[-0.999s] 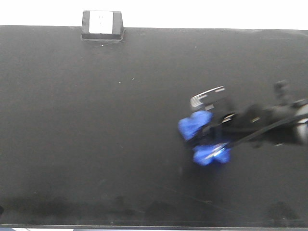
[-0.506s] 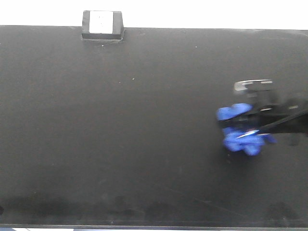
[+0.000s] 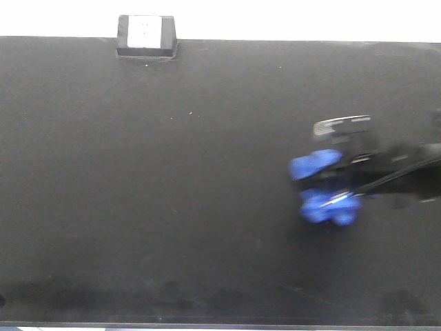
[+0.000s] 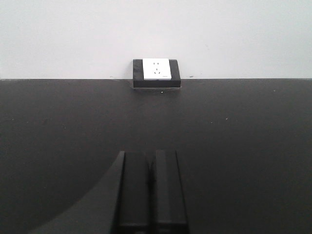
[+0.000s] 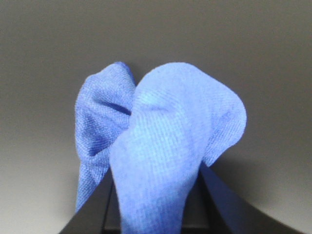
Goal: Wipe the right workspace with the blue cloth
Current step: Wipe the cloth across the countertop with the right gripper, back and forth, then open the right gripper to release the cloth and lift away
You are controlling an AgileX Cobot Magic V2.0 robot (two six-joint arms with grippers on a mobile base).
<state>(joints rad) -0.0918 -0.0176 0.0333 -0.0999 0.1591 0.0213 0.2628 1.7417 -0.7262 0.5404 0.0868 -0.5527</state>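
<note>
Right gripper clamping the blue cloth at centre right of the black benchtop.
Soft, light, bunched microfibre; best pinched mid-fold. Left gripper fingers together, empty. Farther back, upper left: wall-side socket box.

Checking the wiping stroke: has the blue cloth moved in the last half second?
Yes. The blue cloth slid left along the right workspace, toward the outlet box's side.

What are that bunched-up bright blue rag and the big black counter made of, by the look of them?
The bright blue rag looks like soft microfibre or a similar knit: a fine ribbed weave shows, and it folds limply. The wide black counter appears a hard matte slab, faintly speckled, barely reflective; stone, laminate or composite, I cannot tell.
</note>
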